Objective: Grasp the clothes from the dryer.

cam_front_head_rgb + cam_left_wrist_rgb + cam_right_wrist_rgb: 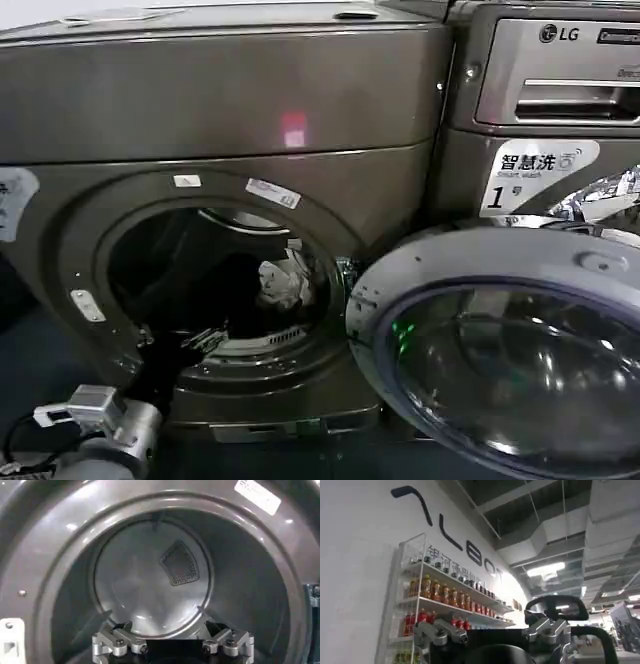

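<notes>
The dryer (pixel 220 110) is the bronze-grey machine on the left, with a red light on its front and its round porthole open. Inside the drum a crumpled whitish-grey piece of the clothes (pixel 285 283) lies toward the right, with dark fabric (pixel 235 290) beside it. My left arm's wrist (pixel 100 415) sits low at the front left, reaching toward the porthole's lower lip. My left gripper (pixel 172 641) faces the bare drum back, open, nothing between its jaws. My right gripper (pixel 490 636) is parked away from the machine, aimed up at the room, open and empty.
The dryer's door (pixel 500 350) hangs open to the right, its glass bowl facing me and filling the lower right. An LG machine (pixel 545 80) with a drawer panel stands behind it. The drum's back wall carries a vent grille (pixel 180 564). Bottle shelves (pixel 445 597) line a wall.
</notes>
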